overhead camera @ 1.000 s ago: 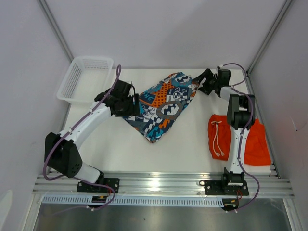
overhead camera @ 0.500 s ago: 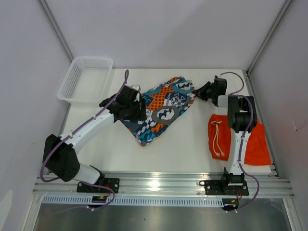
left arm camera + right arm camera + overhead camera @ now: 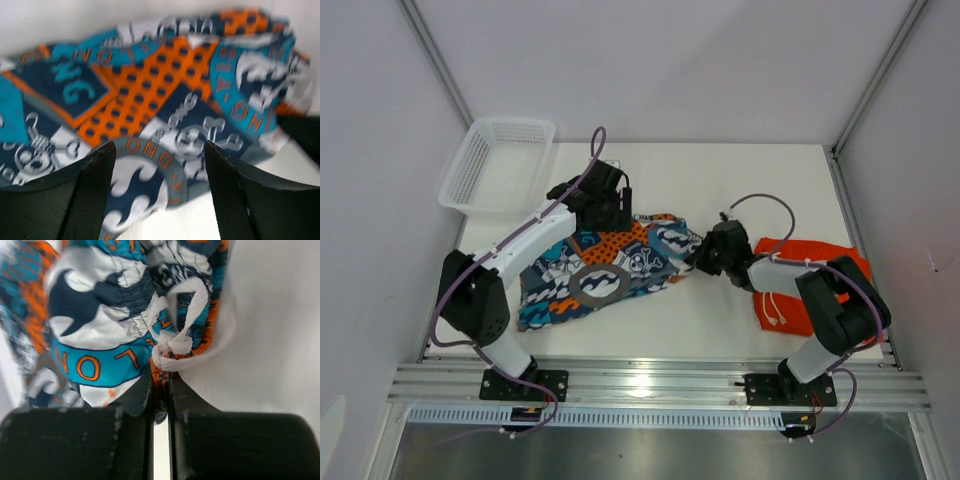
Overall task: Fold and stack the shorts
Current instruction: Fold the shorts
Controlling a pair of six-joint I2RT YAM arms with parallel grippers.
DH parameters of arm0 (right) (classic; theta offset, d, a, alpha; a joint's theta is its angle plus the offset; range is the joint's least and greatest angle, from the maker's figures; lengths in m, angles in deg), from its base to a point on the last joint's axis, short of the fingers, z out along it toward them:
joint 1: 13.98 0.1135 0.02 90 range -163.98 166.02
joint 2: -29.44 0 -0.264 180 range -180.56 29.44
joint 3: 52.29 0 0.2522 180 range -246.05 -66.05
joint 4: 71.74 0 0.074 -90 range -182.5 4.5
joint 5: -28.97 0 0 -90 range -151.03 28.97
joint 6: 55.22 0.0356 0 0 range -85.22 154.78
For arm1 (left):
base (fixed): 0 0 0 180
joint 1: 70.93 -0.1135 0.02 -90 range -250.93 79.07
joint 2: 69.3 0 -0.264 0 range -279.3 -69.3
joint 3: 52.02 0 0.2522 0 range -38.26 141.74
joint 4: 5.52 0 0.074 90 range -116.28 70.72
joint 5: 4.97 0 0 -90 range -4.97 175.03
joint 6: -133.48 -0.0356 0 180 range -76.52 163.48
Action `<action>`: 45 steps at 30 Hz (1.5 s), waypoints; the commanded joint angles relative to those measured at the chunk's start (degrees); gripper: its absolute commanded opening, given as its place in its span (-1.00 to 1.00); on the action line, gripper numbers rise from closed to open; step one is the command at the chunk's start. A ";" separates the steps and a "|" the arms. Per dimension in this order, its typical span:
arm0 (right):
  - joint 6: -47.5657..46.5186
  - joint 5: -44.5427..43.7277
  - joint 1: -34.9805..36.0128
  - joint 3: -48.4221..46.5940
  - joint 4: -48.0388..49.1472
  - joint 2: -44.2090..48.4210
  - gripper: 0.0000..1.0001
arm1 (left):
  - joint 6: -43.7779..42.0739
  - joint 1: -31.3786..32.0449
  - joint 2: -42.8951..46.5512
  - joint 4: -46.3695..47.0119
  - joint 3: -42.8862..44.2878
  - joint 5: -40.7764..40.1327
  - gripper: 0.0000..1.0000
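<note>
**Supervisor:** Where were the printed shorts when you paused?

**Operator:** They lay on the table, left of centre, spread out crosswise and rumpled. I saw no fold in them. I had the right gripper clamped on their right end. In its wrist view the jaws were nearly together with a pinch of waistband between them, just below the white drawstring knot.

**Supervisor:** And the left one?

**Operator:** The left gripper was over the far edge of the same pair. Its fingers were spread wide with nothing between them, only print underneath.

**Supervisor:** The orange shorts?

**Operator:** They were at the right side of the table, partly under my right arm and well apart from the printed pair. They looked compact, but I couldn't tell whether they were properly folded.

**Supervisor:** So how far along?

**Operator:** Early, I judged. The printed pair needed flattening and folding, and nothing was stacked yet.
</note>
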 commanded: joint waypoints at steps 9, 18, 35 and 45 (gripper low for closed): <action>4.78 -1.05 17.69 11.33 -8.52 17.06 0.67 | -1.85 -0.17 -1.28 6.33 0.63 5.95 0.46; -0.06 16.00 3.89 12.73 -6.52 20.42 0.94 | -4.31 0.18 1.98 11.52 -6.22 11.22 0.42; -4.01 17.60 1.68 6.33 6.42 0.03 0.31 | -8.97 2.11 -3.65 23.30 -10.62 15.72 0.07; -5.60 14.09 0.11 6.15 6.42 -2.26 0.01 | -16.44 2.11 -6.37 28.49 -10.10 18.26 0.48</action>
